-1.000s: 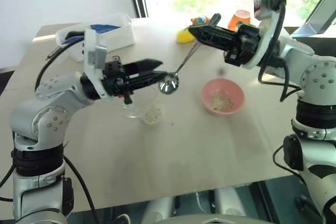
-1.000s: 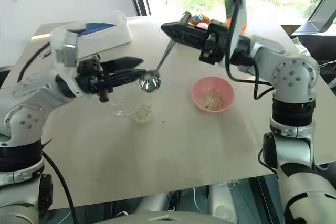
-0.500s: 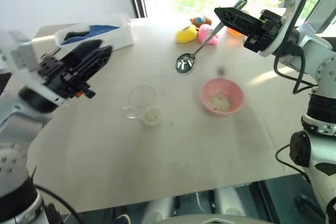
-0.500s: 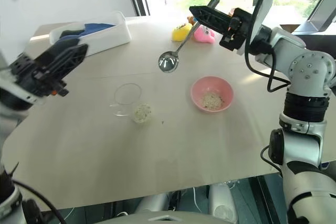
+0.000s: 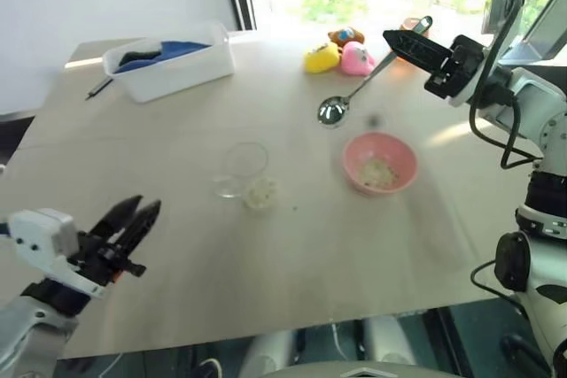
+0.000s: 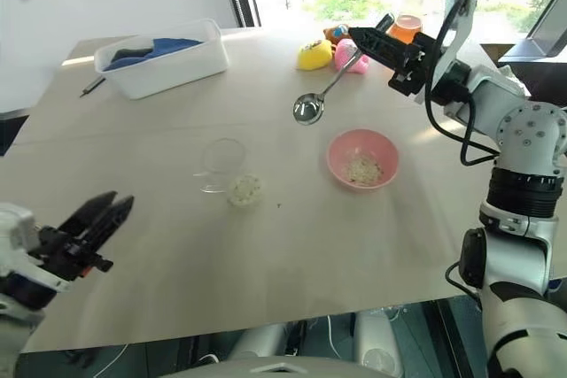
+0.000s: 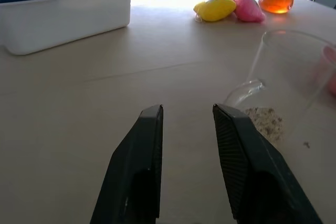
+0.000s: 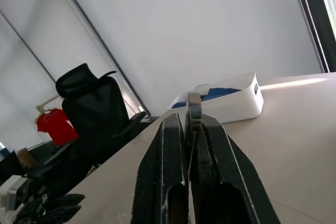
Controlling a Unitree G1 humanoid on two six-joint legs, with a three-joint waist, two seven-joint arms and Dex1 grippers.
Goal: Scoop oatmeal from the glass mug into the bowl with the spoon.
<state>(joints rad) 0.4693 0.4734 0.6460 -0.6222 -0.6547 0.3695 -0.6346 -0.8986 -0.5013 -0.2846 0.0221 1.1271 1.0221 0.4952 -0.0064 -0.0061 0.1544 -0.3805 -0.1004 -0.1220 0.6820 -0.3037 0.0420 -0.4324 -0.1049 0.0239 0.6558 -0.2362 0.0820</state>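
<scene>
Pinching the spoon [image 5: 365, 88] by its slim, slippery handle, the right gripper [image 5: 398, 39] holds it over the table's far edge; left gripper [image 7: 186, 116] empty, fingers parted

Silver-grey jointed arm shells, round screw-dotted housings | black cables looping along right arm [image 5: 496, 121] | white wrist block behind left gripper [image 5: 142, 219] | both grippers with black, tapering, wedge-shaped fingers [image 7: 236, 161]

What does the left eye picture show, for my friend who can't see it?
The right gripper holds a spoon in the air above the table, near a pink bowl with oatmeal. A glass mug stands mid-table, and the left gripper is open, empty.
</scene>
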